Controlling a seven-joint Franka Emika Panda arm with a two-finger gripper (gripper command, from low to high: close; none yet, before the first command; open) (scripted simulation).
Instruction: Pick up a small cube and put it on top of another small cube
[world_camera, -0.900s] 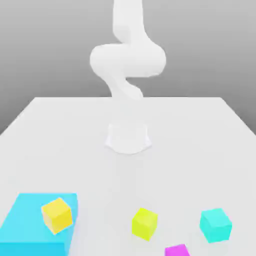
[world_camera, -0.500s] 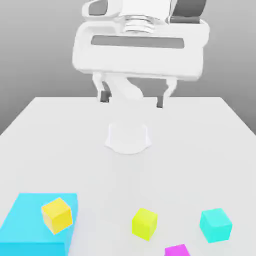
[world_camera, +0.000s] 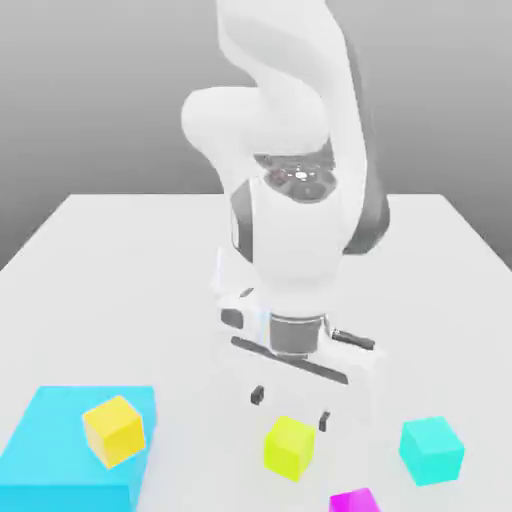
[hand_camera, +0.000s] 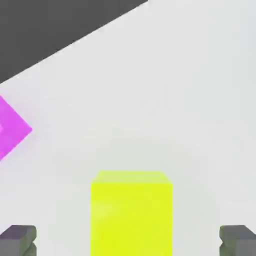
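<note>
The small lime cube (world_camera: 289, 446) rests on the white table near the front edge. In the hand view the lime cube (hand_camera: 131, 212) lies between the two dark fingertips (hand_camera: 19, 239), touching neither. My gripper (world_camera: 289, 407) hangs just above and behind the cube, open, with nothing held. An orange-yellow small cube (world_camera: 114, 430) sits on top of a large cyan block (world_camera: 60, 470) at the exterior view's left. A small cyan cube (world_camera: 432, 450) stands at the exterior view's right.
A magenta cube (world_camera: 354, 501) lies at the front edge, just to the exterior view's right of the lime cube; the magenta cube (hand_camera: 11, 128) also appears in the hand view. The arm's white body (world_camera: 295, 220) towers over the table's middle.
The hand has come down from high above the table's front part to just above the lime cube. The cubes have not moved.
</note>
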